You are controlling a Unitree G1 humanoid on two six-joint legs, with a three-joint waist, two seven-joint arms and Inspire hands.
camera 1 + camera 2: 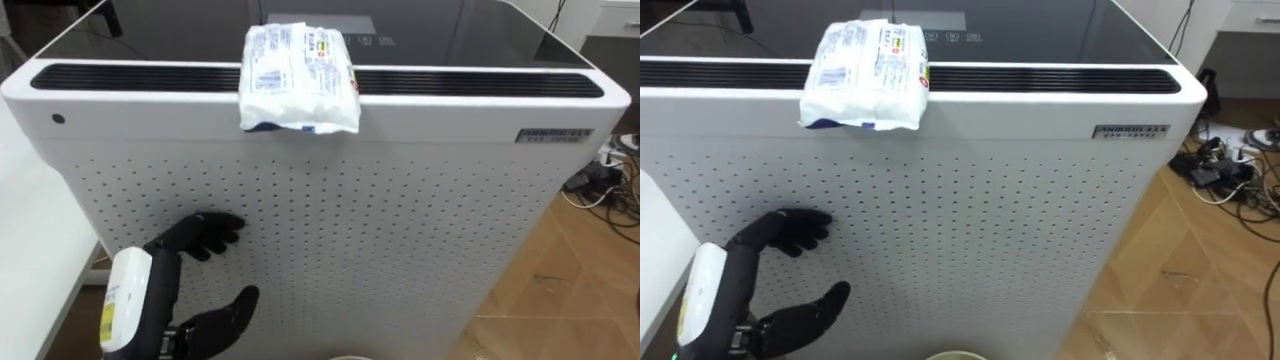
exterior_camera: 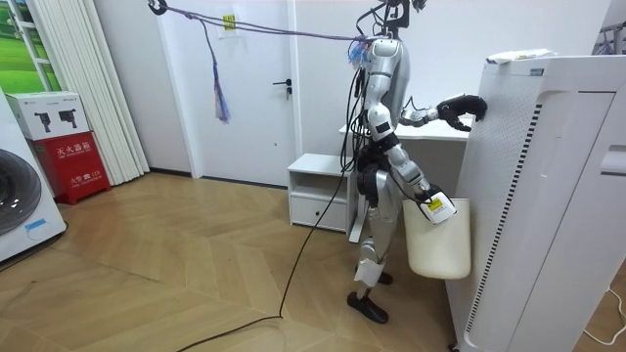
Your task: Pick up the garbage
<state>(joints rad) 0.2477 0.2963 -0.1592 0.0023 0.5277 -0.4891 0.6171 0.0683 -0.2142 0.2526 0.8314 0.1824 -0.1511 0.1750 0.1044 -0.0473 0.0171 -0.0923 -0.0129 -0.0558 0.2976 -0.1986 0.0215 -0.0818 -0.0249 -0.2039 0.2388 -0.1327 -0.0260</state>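
Our left hand (image 1: 188, 244) is hovering wide open and empty before the cabinet (image 1: 400, 230), below the packet (image 1: 299, 78); we are planning to clear the top edge, then clasp its width.

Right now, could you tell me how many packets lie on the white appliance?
1: a white packet lies on the front edge of the white appliance, overhanging it, above the left hand. The top's far end is out of frame, so more may be hidden.

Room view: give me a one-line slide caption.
Robot stands at a tall white appliance, open left hand raised by its front, cream bin at its lowered right hand, white packet lying on top.
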